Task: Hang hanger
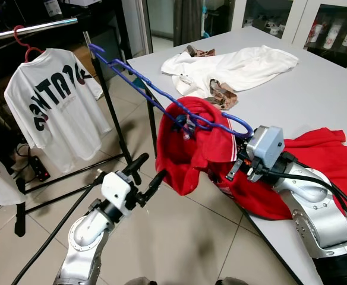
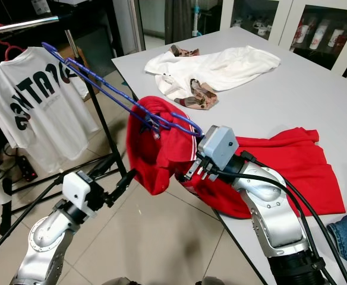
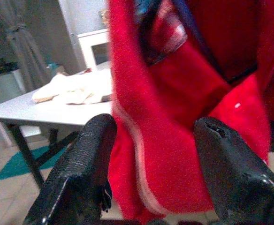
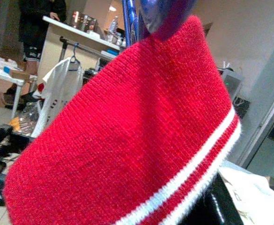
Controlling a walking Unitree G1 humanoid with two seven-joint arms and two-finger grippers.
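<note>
The right gripper (image 1: 236,163) grasps the blue hanger (image 1: 161,95) threaded into the red shirt (image 1: 191,142) at the table (image 1: 316,89) edge. The left wrist view shows the left gripper (image 3: 151,159) spread, its fingers (image 3: 87,154) flanking the shirt's hanging cloth.

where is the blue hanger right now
In the head views the blue hanger is raised at the table's near-left corner, threaded into the red shirt, its hook end by the right end effector, its far end toward the clothes rack.

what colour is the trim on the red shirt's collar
White: a double stripe along the red shirt's collar edge, clearest in the right wrist view.
</note>
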